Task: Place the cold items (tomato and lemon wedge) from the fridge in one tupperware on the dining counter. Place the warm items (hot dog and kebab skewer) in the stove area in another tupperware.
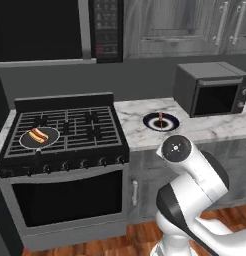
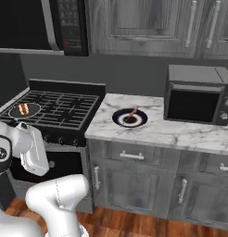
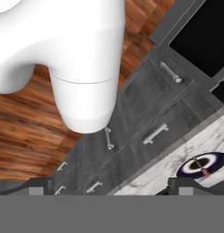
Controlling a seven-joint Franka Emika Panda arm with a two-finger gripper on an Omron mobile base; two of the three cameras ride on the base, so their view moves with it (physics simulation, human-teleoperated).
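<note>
Nearest us, our white arm folds up from the base, its elbow raised in front of the grey cabinets [image 2: 134, 171]. Our gripper [image 3: 107, 187] points down and outward over the wood floor [image 3: 22, 132] and cabinet fronts, with its two dark fingertips [image 3: 38, 186] set wide apart and nothing between them.

We see the hot dog [image 1: 39, 135], a red sausage in a tan bun, lying on a dark round pan [image 1: 26, 141] at the front left of the stove area [image 1: 65, 132]. We see the kebab skewer [image 2: 130, 114], a thin stick with red-brown chunks, resting tilted in a dark-rimmed bowl [image 2: 119, 121] on the white marble counter [image 2: 148, 132] just right of the range. A grey toaster oven stands on that counter, well apart from the bowl.
</note>
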